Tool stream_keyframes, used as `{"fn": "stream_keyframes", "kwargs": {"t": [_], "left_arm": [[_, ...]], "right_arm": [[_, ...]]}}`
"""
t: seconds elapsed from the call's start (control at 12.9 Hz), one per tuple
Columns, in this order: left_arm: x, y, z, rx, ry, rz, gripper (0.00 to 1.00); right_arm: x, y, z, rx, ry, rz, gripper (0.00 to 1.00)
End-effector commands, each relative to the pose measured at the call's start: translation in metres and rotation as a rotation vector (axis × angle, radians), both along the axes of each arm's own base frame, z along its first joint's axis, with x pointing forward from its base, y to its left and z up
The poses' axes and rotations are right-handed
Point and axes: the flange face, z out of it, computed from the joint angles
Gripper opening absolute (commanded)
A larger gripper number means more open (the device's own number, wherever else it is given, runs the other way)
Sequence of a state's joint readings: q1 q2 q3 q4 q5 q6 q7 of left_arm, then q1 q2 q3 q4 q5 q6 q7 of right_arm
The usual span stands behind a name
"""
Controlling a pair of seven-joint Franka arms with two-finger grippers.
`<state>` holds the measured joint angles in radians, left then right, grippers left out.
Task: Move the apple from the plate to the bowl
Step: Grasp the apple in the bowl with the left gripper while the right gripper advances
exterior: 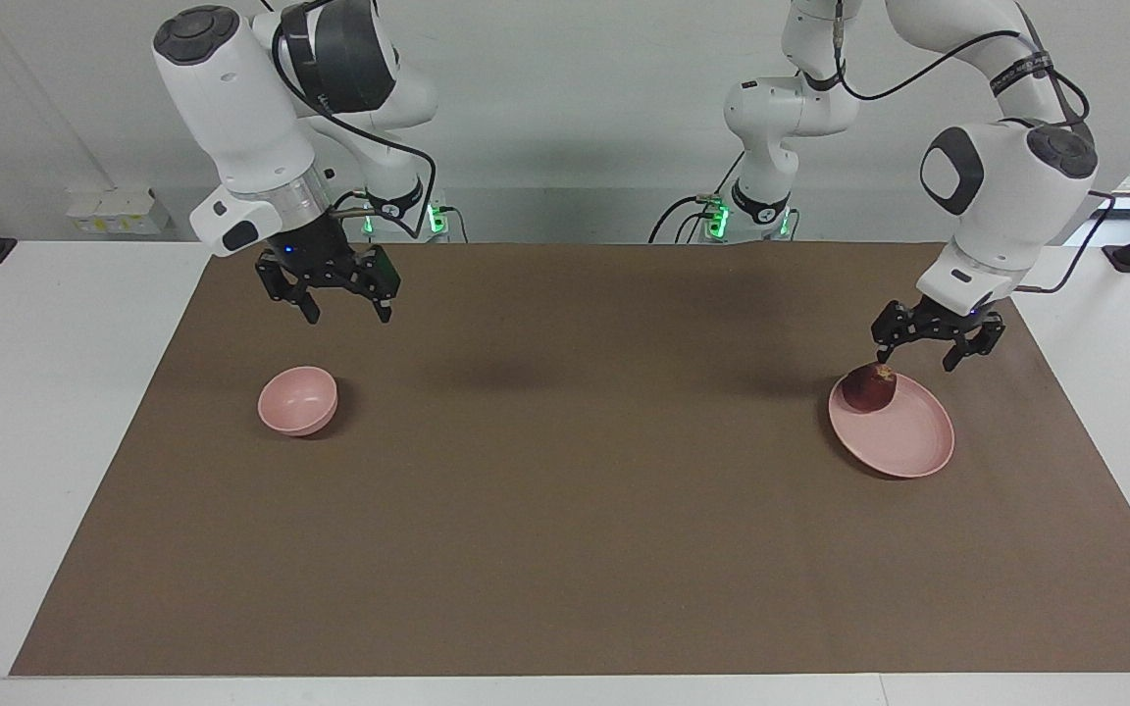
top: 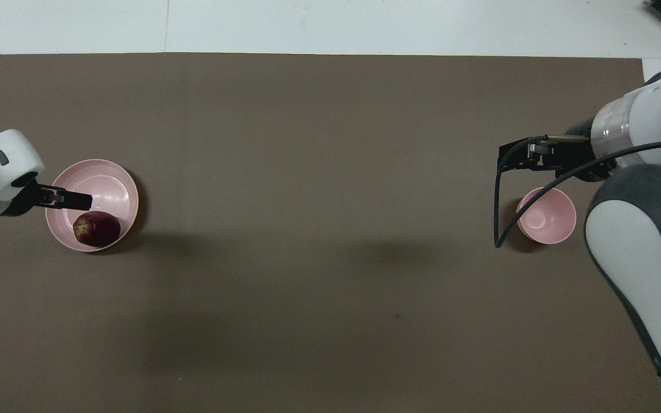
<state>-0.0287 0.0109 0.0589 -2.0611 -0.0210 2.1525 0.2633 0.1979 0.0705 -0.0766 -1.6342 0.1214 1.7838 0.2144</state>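
Observation:
The dark red apple (exterior: 868,387) (top: 96,229) lies on the pale pink plate (exterior: 908,441) (top: 101,183), at the plate's edge nearer the robots, toward the left arm's end of the table. My left gripper (exterior: 915,361) (top: 75,199) hangs open well above the plate, its fingertips still well above the apple, nothing between its fingers. The small pink bowl (exterior: 298,400) (top: 546,215) stands empty toward the right arm's end. My right gripper (exterior: 349,316) (top: 514,158) is open and empty, up over the mat beside the bowl.
A brown mat (exterior: 565,471) covers most of the white table (exterior: 55,412). The right arm's black cable (top: 500,223) loops down beside the bowl in the overhead view.

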Motion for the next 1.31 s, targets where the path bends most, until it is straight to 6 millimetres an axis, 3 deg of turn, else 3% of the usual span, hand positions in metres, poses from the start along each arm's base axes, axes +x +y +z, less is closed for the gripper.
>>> {"fn": "stream_keyframes", "kwargs": {"t": [0.0,0.15,0.46,0.77,0.85,1.01,1.16,1.24], "left_arm": [[-0.014,0.003,-0.041,-0.018,-0.014,0.007,1.00],[-0.022,0.004,-0.061,-0.055,-0.035,0.046,1.00],[-0.026,0.016,-0.085,-0.059,-0.019,0.077,1.00],[-0.030,0.024,-0.088,-0.057,-0.023,0.094,1.00],[-0.032,0.024,-0.088,-0.058,-0.021,0.095,0.89],[-0.035,0.023,-0.091,-0.060,-0.003,0.093,0.54],[-0.035,0.022,-0.089,-0.060,0.003,0.088,0.06],[-0.033,0.019,-0.087,-0.060,-0.001,0.083,0.00]], "right_arm": [[0.002,0.018,-0.011,0.060,0.014,-0.058,1.00],[-0.002,0.042,-0.024,0.090,0.041,-0.090,1.00],[-0.013,0.058,-0.049,0.082,0.083,-0.081,1.00],[-0.014,0.062,-0.052,0.106,0.096,-0.089,1.00],[-0.017,0.061,-0.054,0.107,0.103,-0.091,1.00],[-0.021,0.063,-0.065,0.101,0.125,-0.088,1.00],[-0.021,0.064,-0.066,0.102,0.128,-0.089,1.00],[-0.022,0.065,-0.066,0.101,0.129,-0.086,1.00]]}}
